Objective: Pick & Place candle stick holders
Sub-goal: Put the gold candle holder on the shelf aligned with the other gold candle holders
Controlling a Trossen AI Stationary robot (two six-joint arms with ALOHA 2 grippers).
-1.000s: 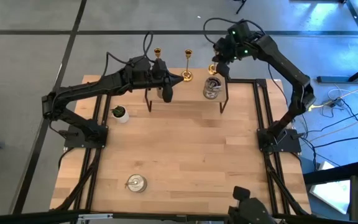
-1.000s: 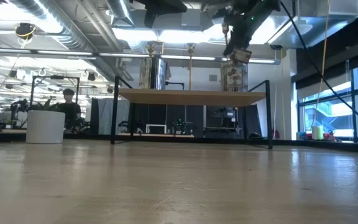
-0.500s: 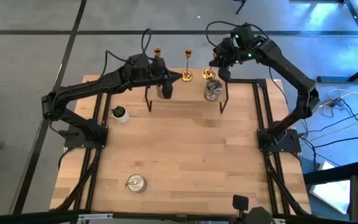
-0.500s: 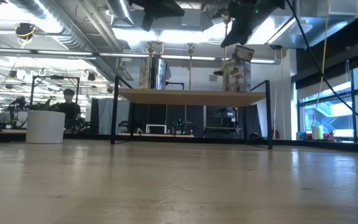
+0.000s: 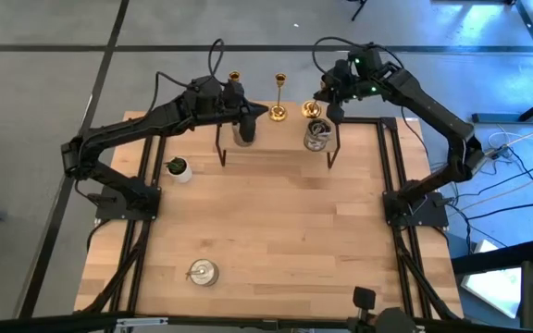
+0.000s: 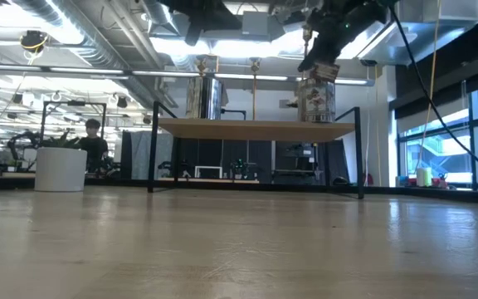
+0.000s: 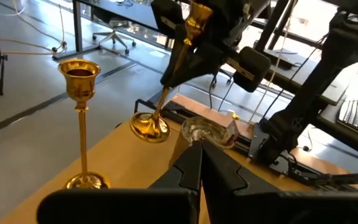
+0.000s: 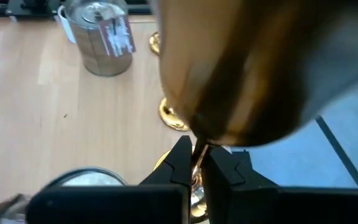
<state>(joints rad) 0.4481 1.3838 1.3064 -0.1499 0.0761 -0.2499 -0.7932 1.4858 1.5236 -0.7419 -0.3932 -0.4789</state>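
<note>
High view
- Right claw (image 5: 327,100): clamped on the slim stem of the tilted shiny brass candle stick holder (image 5: 314,109), at the far right corner of the raised wooden shelf (image 5: 280,134).
- Left claw (image 5: 250,117): fingers pressed together on nothing, above the shelf's left end, over a squat silvery-glass holder (image 5: 244,137).
- Others: a second silvery-glass holder with a paper tag (image 5: 316,136) sits on the shelf's right end. Two upright brass holders (image 5: 279,102) stand along its far edge. A third glass one (image 5: 203,272) lies well in front of the shelf.

Low view
- Shelf (image 6: 256,127): thin flat board on black wire legs.
- My right claw (image 6: 318,58): hangs just above the tagged glass holder (image 6: 314,100).

Left wrist view
- Tilted brass holder (image 7: 166,81): round dished base low, near the shelf top, cup leaning away. I cannot tell whether the base touches.
- Upright brass holder (image 7: 81,118): mirror-polished, tall and narrow.

Right wrist view
- Grip: my fingertips (image 8: 182,158) pinch a thin, smooth stem (image 8: 199,152).

Risks
- Slip: polished metal on a narrow stem may twist or slide in my pinch.
- Topple: released on a tilt, it would probably fall or roll off the shelf's far edge.
- Knock: the base swinging could strike the glass holder beside it.
</note>
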